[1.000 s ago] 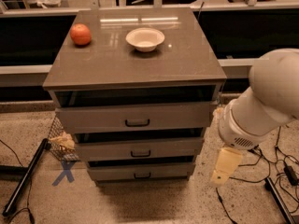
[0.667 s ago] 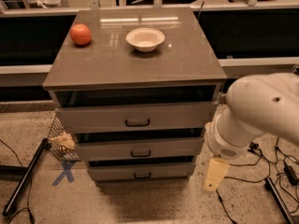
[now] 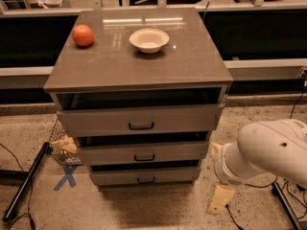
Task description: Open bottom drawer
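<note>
The bottom drawer [image 3: 144, 177] is the lowest and shortest of three grey-brown fronts in the cabinet, shut, with a small black bar handle [image 3: 146, 180]. Above it sit the mid-sized drawer [image 3: 144, 153] and the tallest drawer [image 3: 141, 120]. My white arm [image 3: 264, 152] is low at the right of the cabinet. My gripper [image 3: 218, 199] hangs pointing down near the floor, to the right of the bottom drawer and apart from its handle. It holds nothing that I can see.
An orange fruit [image 3: 83, 35] and a white bowl [image 3: 149, 40] stand on the cabinet top [image 3: 192, 56]. A wire basket [image 3: 62, 145] sits on the floor at the cabinet's left, by a blue X mark [image 3: 66, 176] and a black pole [image 3: 24, 186]. Cables lie at the right.
My arm and gripper have moved down and to the left, closer to the cabinet's lower right corner. The drawers have not moved.
</note>
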Action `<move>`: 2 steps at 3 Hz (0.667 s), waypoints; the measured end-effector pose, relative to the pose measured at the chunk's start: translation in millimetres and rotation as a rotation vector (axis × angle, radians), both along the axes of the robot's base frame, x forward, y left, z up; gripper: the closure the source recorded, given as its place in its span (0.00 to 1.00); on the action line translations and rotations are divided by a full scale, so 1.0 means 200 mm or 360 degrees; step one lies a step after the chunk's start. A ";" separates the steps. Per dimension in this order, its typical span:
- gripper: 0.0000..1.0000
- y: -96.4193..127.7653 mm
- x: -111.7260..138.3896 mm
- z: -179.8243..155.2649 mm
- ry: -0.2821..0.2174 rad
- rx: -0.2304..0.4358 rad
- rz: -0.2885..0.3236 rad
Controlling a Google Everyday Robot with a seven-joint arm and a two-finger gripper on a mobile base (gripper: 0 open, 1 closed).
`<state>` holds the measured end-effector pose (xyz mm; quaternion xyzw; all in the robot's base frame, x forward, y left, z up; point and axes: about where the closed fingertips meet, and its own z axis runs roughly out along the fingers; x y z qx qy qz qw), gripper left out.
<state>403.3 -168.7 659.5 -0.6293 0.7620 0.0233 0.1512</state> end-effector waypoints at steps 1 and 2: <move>0.00 0.05 0.00 -0.06 0.0063 -0.0082 0.0030; 0.00 0.01 0.00 -0.24 0.0048 -0.0174 0.0113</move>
